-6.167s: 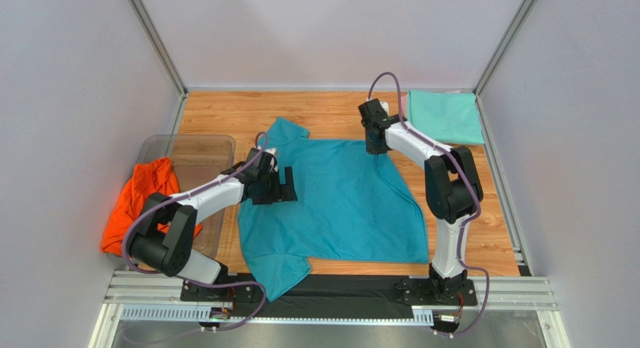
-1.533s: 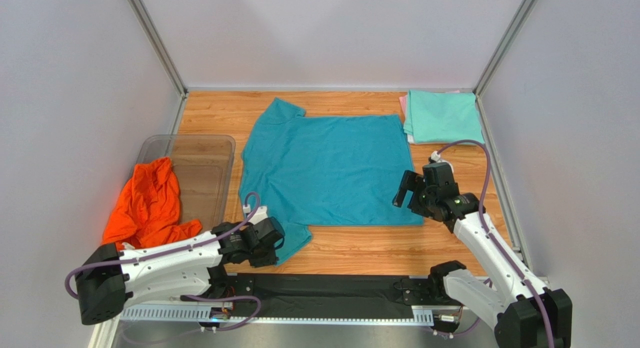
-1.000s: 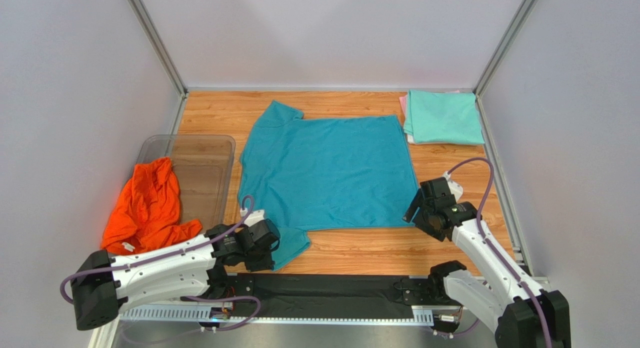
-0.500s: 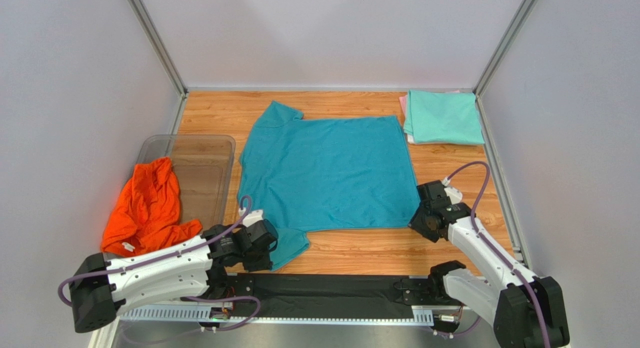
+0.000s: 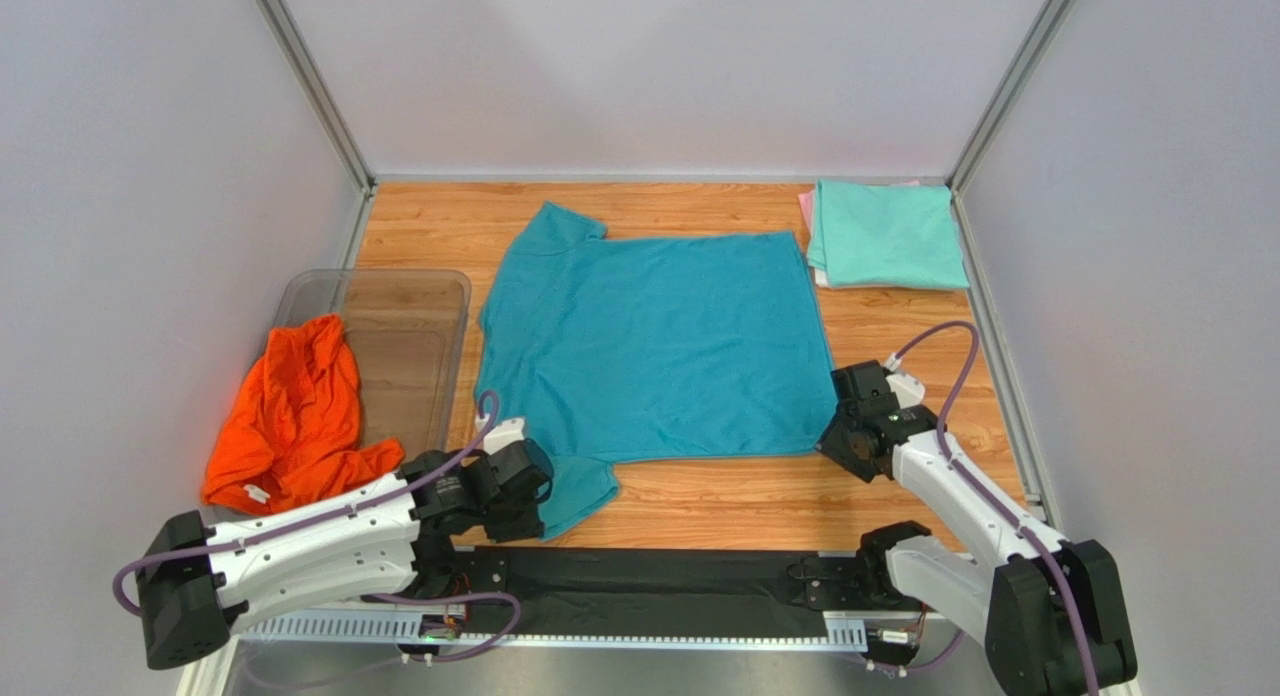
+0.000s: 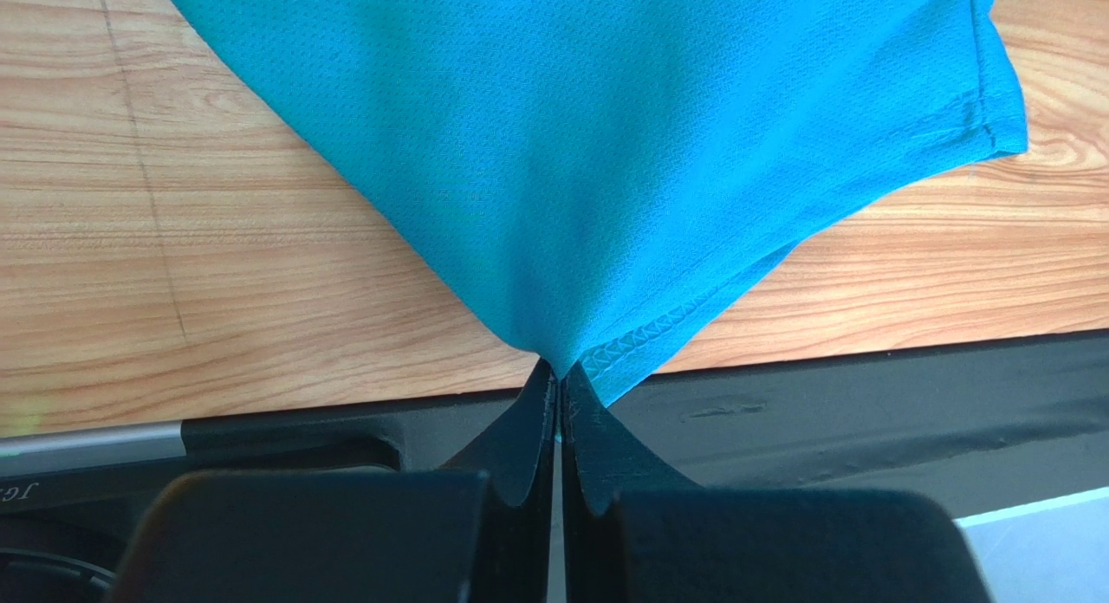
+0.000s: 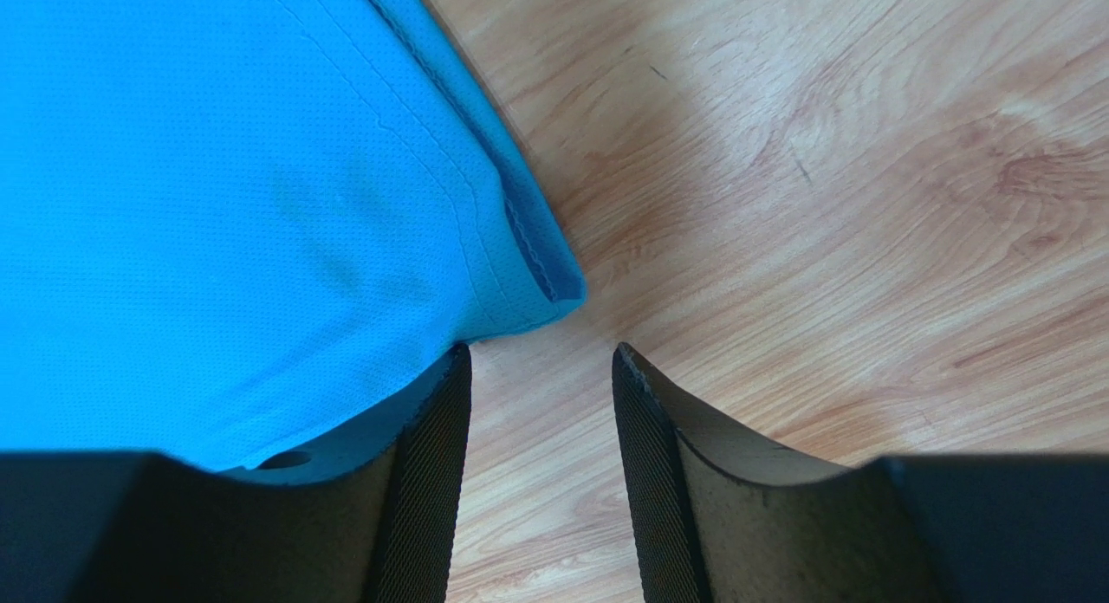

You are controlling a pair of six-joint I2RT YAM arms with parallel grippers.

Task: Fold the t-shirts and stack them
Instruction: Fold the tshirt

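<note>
A teal-blue t-shirt (image 5: 654, 344) lies spread flat on the wooden table. My left gripper (image 5: 544, 479) is shut on the hem of its near-left sleeve, and in the left wrist view the cloth (image 6: 612, 148) rises in a peak from the pinched tips of that gripper (image 6: 560, 369). My right gripper (image 5: 836, 434) stands open at the shirt's near-right corner. In the right wrist view that corner (image 7: 553, 278) lies just ahead of the gripper (image 7: 536, 363), with only bare wood between the fingers. The orange t-shirt (image 5: 293, 411) is crumpled at the left. The mint green t-shirt (image 5: 890, 234) lies folded at the back right.
A clear plastic tub (image 5: 406, 314) stands at the left with the orange shirt draped over its near-left rim. A pale pink edge (image 5: 807, 216) shows under the mint shirt. A black strip (image 5: 676, 576) runs along the near table edge between the arm bases.
The right arm has come from the far side of the shirt and the left from over its middle left, both to its near corners. The right gripper has lowered to the near-right corner and opened partway. The left has shut on the sleeve.
</note>
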